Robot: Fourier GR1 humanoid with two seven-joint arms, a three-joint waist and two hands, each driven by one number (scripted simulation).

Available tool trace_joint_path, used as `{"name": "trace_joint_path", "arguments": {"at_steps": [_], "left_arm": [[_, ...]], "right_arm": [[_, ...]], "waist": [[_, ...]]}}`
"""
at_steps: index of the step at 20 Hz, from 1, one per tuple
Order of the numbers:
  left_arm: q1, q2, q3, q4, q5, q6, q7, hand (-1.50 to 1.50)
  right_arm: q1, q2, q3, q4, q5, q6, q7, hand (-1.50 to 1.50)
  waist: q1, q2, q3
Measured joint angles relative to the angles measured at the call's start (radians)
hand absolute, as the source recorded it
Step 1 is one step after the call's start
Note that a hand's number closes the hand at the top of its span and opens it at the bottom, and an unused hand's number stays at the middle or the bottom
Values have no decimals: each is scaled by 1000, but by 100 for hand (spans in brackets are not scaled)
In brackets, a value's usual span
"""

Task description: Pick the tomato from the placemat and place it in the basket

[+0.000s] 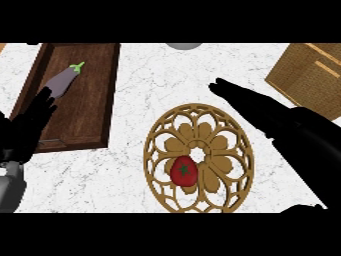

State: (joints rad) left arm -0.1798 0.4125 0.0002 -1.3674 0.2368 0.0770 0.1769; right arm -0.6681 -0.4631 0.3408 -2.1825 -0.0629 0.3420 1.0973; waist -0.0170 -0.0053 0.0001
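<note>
Tomato (184, 171) lies on placemat (199, 157); eggplant (64, 80) in wooden tray (99, 100)

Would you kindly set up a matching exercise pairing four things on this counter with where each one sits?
Things:
1. tomato
2. eggplant
3. basket
4. left hand

Places:
A. at the view's upper right corner
B. on the dark wooden tray
C. open, fingers up, at the view's left edge
D. on the round golden placemat

Pairs: 1-D, 2-B, 3-A, 4-C
</note>
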Motion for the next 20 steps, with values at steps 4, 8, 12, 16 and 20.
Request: {"name": "trace_joint_path", "arguments": {"at_steps": [4, 8, 12, 16, 20], "left_arm": [[8, -9, 3, -5, -10, -14, -12, 0], [3, -13, 5, -30, -18, -19, 15, 0], [-22, -21, 21, 1, -23, -31, 14, 0], [-32, -42, 23, 15, -47, -27, 3, 0], [-28, -43, 36, 3, -54, -41, 18, 0]], "right_arm": [[112, 41, 72, -10, 158, -29, -63, -150], [221, 84, 130, 45, 326, -81, -173, -150], [278, 170, 188, 122, 454, -169, -261, -150], [315, 245, 226, 238, 543, -237, -348, -150], [339, 287, 247, 346, 602, -246, -397, -150]], "waist": [[10, 3, 0], [16, 4, 0], [17, 6, 0], [19, 6, 0], [19, 6, 0]]}}
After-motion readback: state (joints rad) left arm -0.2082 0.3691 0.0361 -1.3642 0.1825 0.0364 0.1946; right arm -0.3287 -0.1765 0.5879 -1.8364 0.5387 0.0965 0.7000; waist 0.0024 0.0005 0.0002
